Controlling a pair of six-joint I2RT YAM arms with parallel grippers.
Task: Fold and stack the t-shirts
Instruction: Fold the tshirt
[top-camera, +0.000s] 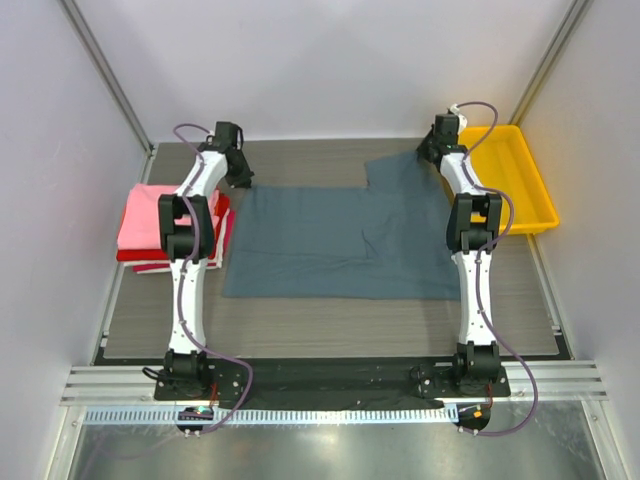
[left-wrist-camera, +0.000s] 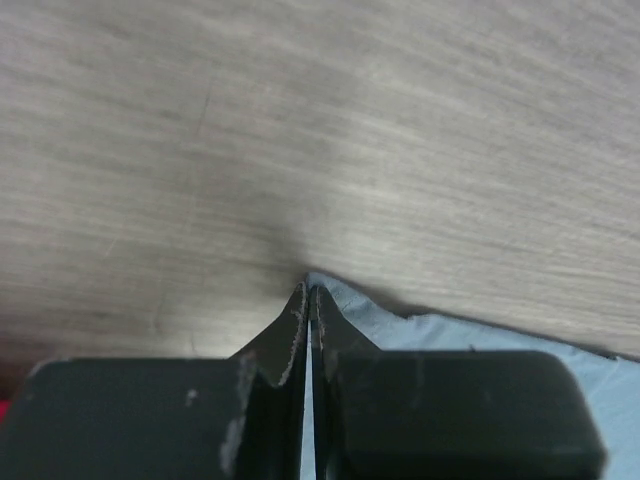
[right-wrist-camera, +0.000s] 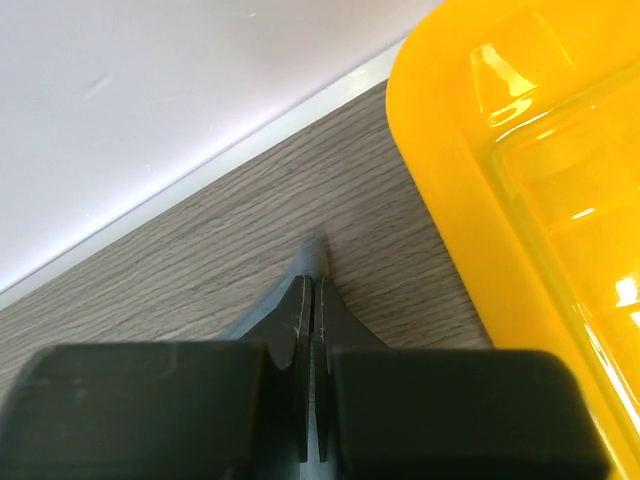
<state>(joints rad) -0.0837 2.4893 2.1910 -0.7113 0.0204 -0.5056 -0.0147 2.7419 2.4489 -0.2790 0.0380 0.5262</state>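
Note:
A slate blue-grey t-shirt (top-camera: 340, 240) lies spread flat across the middle of the table. My left gripper (top-camera: 238, 180) is at its far left corner, shut on the cloth; the left wrist view shows the pale blue fabric edge (left-wrist-camera: 440, 330) pinched at the left gripper's (left-wrist-camera: 309, 292) tips. At the far right corner, beside the tray, my right gripper (top-camera: 432, 152) is shut on the shirt too, with a nub of grey cloth (right-wrist-camera: 316, 250) sticking out past the right gripper's (right-wrist-camera: 312, 282) tips. Folded pink and red t-shirts (top-camera: 150, 225) are stacked at the left.
A yellow plastic tray (top-camera: 515, 180) stands at the far right (right-wrist-camera: 520, 200), close to my right gripper. White walls enclose the table on three sides. The folded stack lies under my left arm's elbow.

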